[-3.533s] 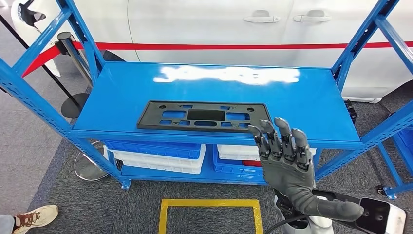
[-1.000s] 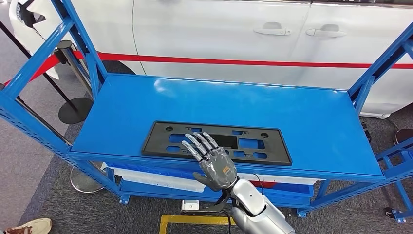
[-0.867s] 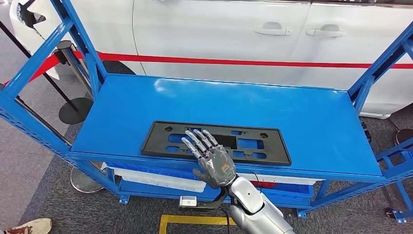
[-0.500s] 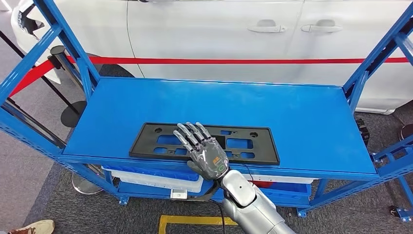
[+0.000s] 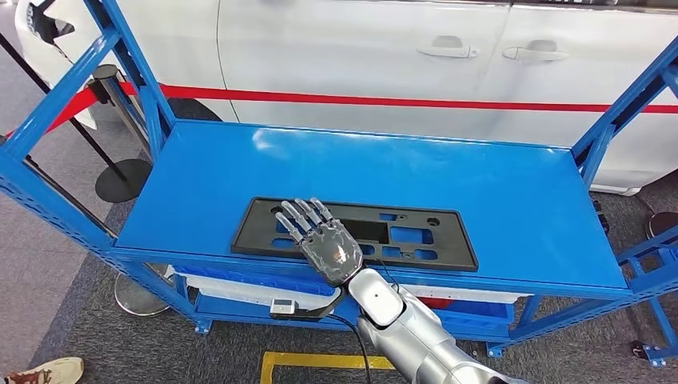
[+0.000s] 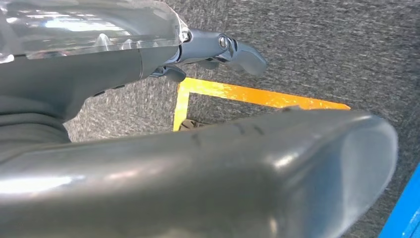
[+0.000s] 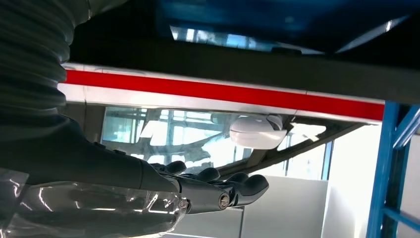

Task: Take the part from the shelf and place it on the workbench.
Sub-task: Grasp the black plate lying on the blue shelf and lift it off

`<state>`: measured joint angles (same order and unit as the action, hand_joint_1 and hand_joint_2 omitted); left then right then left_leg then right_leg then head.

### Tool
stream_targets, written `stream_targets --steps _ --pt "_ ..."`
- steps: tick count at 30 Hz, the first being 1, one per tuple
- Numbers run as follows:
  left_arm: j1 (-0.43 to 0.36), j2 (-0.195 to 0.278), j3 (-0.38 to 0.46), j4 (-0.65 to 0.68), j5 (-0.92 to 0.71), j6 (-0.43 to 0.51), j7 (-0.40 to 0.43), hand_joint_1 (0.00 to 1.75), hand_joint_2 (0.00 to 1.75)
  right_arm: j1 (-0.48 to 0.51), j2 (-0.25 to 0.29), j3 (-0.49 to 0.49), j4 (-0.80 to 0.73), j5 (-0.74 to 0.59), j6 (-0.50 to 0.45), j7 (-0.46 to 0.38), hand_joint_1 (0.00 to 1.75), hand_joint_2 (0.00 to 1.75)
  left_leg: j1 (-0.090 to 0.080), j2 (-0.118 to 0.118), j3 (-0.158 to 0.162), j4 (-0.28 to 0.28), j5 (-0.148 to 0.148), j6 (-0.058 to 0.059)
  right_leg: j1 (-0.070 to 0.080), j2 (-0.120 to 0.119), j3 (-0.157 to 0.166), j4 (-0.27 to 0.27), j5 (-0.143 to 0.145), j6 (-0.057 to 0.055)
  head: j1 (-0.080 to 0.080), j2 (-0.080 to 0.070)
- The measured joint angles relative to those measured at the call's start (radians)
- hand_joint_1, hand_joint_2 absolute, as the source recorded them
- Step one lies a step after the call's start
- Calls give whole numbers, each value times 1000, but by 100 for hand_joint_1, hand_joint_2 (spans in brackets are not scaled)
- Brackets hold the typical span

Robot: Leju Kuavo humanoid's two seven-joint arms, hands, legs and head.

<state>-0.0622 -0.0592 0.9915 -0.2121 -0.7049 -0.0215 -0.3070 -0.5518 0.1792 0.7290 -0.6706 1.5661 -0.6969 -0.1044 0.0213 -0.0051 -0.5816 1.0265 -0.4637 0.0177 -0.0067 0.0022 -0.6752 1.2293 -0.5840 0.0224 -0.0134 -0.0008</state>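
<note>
The black flat part, a long plate with cut-outs, lies near the front edge of the blue shelf top. My right hand reaches over that front edge with its fingers spread and straight, lying above the left middle of the part. Whether it touches the plate I cannot tell. In the right wrist view the right hand has its fingers stretched out and nothing in them. My left hand hangs over the grey carpet and holds nothing.
A white car with a red barrier belt in front of it stands behind the shelf. Blue uprights flank the shelf top. White and blue bins sit on the lower level. Yellow floor tape, a stanchion base and a person's shoe lie around.
My right hand went from raised in front of the shelf's right half to over the part, then slid left and farther onto it. The camera swayed slightly.
</note>
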Motion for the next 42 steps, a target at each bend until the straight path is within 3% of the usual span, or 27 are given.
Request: stream_targets --steps 1,2,3,5,7,9,12,14,16,17,18,19,21,22,24,26,28,31,32,33,34,37,39,41,42 --pt "0 0 1 0 0 -1 0 0 0 -3 0 6 12 1 0 4 0 175 0 0 0 0 0 1 -1 0 -27 55 -17 2 0 0" --pt "0 1 2 0 0 -1 0 0 0 -5 0 11 21 2 0 6 0 175 -1 0 0 0 0 1 -1 0 -40 79 -15 2 0 0" --pt "0 2 2 0 0 -2 0 0 0 -7 1 15 28 2 0 8 0 175 -1 -1 2 0 -1 1 -1 0 -33 62 7 1 0 0" --pt "0 2 3 0 -1 -2 0 0 0 -16 1 18 39 2 1 13 0 175 -1 -2 6 0 -2 0 1 0 24 -63 80 -9 0 0" --pt "-1 1 4 0 -2 -3 0 0 0 -26 1 19 52 2 5 27 0 175 -2 -3 5 -1 -2 -6 9 0 76 -175 119 -22 0 0" --pt "-1 0 4 0 -6 -4 0 0 0 -37 2 21 65 3 18 53 0 175 -2 -3 2 -4 0 -16 15 2 86 -205 121 -28 1 0" --pt "-1 2 5 0 -10 -5 0 0 0 -54 7 26 89 3 45 116 0 175 -4 -1 1 6 -14 -32 7 1 95 -226 130 -38 1 0" --pt "-2 3 6 0 -12 -5 -1 0 0 -63 11 27 110 3 54 162 0 175 -3 -1 -36 93 -69 -36 3 -3 102 -238 136 -46 -1 0" --pt "0 3 8 0 -14 -5 -1 0 0 -67 12 27 130 3 58 200 2 175 -2 0 -94 222 -126 -40 4 -5 101 -237 136 -50 -2 0" --pt "1 3 9 0 -15 -5 -1 0 0 -69 12 27 137 3 60 214 11 175 -1 0 -110 260 -133 -42 4 -5 101 -236 136 -50 -2 0" --pt "2 4 10 0 -16 -5 -1 0 0 -72 12 27 144 3 63 226 42 175 -1 0 -109 260 -121 -44 4 -5 101 -234 135 -49 -2 0" --pt "3 4 11 0 -16 -4 0 0 0 -75 12 26 150 3 65 235 79 175 0 0 -89 220 -92 -45 3 -4 102 -232 134 -48 -2 0" --pt "1 6 13 0 -16 -2 -1 0 0 -81 12 24 161 3 71 247 147 175 2 0 -21 84 -30 -44 4 -2 100 -223 129 -41 -2 0" --pt "0 7 14 0 -16 -1 -1 0 0 -84 11 21 167 2 73 251 158 175 1 0 4 33 -14 -40 5 0 98 -217 127 -36 -2 0" --pt "0 7 18 0 -15 1 -1 0 0 -89 10 12 177 1 72 257 166 175 -2 -2 18 -1 -12 -29 9 3 92 -211 126 -26 0 0" --pt "1 6 22 0 -15 3 -1 0 0 -90 9 0 188 1 69 258 167 175 -2 -1 16 -3 -6 -15 7 4 91 -209 126 -17 0 0" --pt "0 6 25 0 -15 5 -2 0 0 -91 6 -14 199 1 67 256 167 175 0 1 14 -7 0 -3 3 3 74 -170 96 -7 2 0" --pt "0 8 29 0 -16 6 -5 0 0 -89 4 -34 213 1 64 254 169 175 0 2 6 -8 4 6 -1 2 -10 9 2 5 4 0" --pt "0 9 29 0 -17 6 -6 0 0 -88 4 -39 218 1 63 254 169 175 0 2 4 -8 5 6 -1 2 -32 55 -11 7 4 0" --pt "1 10 30 0 -17 6 -6 0 0 -86 4 -43 221 0 63 254 170 175 -1 2 4 -8 5 7 -1 2 -37 65 -3 6 4 0" --pt "1 10 30 0 -17 5 -7 0 0 -85 3 -47 224 0 63 254 171 175 -2 1 5 -7 5 6 0 2 -23 36 23 2 4 0" --pt "0 10 30 0 -18 3 -11 0 0 -87 3 -57 227 1 62 254 173 175 -5 -2 8 -8 4 3 9 3 71 -157 115 -20 3 0" --pt "0 9 30 0 -19 1 -16 0 0 -88 3 -61 227 2 62 254 175 175 -5 -3 5 -9 5 -6 16 4 93 -211 124 -30 4 0" --pt "0 10 30 0 -23 0 -29 0 0 -89 3 -64 227 4 61 250 161 175 -5 -3 5 -14 6 -18 12 4 98 -225 127 -35 5 0" --pt "0 11 30 0 -26 0 -40 0 0 -89 3 -66 227 2 60 245 120 175 -6 -2 6 -11 0 -23 9 3 104 -235 131 -38 5 0"
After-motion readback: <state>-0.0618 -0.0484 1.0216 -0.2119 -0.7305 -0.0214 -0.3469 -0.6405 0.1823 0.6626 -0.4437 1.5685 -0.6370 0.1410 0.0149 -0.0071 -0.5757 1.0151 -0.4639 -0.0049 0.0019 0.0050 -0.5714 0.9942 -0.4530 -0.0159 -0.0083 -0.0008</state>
